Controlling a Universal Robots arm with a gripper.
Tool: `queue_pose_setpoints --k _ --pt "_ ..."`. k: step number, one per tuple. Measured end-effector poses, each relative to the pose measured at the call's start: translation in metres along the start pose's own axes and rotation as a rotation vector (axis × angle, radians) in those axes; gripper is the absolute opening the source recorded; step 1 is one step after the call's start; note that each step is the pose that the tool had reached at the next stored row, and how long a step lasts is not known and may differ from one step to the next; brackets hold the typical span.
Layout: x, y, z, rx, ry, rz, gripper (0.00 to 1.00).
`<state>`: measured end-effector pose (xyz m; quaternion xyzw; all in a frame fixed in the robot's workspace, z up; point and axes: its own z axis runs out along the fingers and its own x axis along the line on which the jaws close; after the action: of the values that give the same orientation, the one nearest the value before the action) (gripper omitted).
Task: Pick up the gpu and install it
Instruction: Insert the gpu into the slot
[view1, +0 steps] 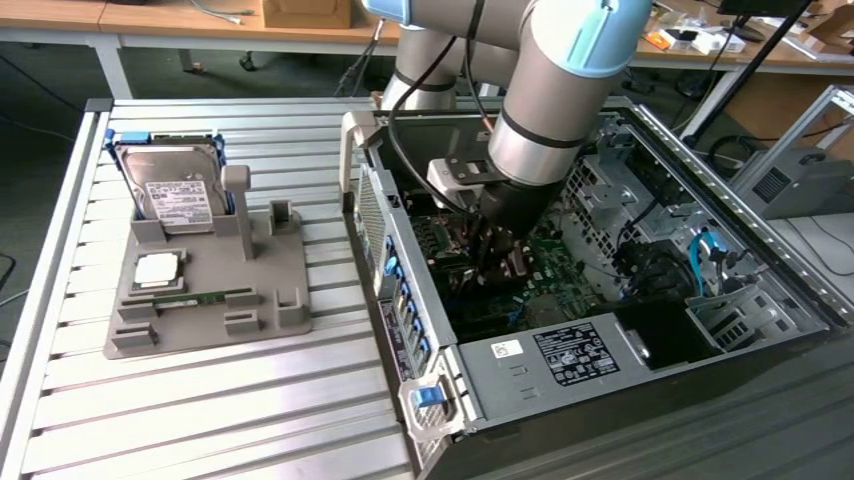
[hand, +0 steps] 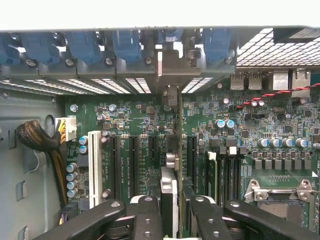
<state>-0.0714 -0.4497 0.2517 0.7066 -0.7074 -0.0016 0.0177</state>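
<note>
Jaws of the black gripper (hand: 175, 215) are clenched on the gpu (hand: 178, 135), a thin dark green card seen edge-on, its silver bracket reaching the case's rear slot openings. Most of the card is hidden by the fingers (hand: 145, 217) and hard to make out over the green motherboard (hand: 130, 150). In the exterior view, the grey arm (view1: 561, 90) reaches steeply down into the open black computer case (view1: 747, 250), which stands at the slatted metal surface's (view1: 200, 400) edge on the exterior view's right.
</note>
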Motion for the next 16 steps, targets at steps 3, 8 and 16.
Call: queue_pose_setpoints --k 3,8,16 --pt "0.0 0.0 0.0 -0.0001 0.0005 0.0 0.34" --pt "0.0 0.0 -0.0006 -0.0003 0.0007 0.0 0.4" --pt "-0.007 0.0012 -0.0425 0.0006 0.0018 0.0 0.32"
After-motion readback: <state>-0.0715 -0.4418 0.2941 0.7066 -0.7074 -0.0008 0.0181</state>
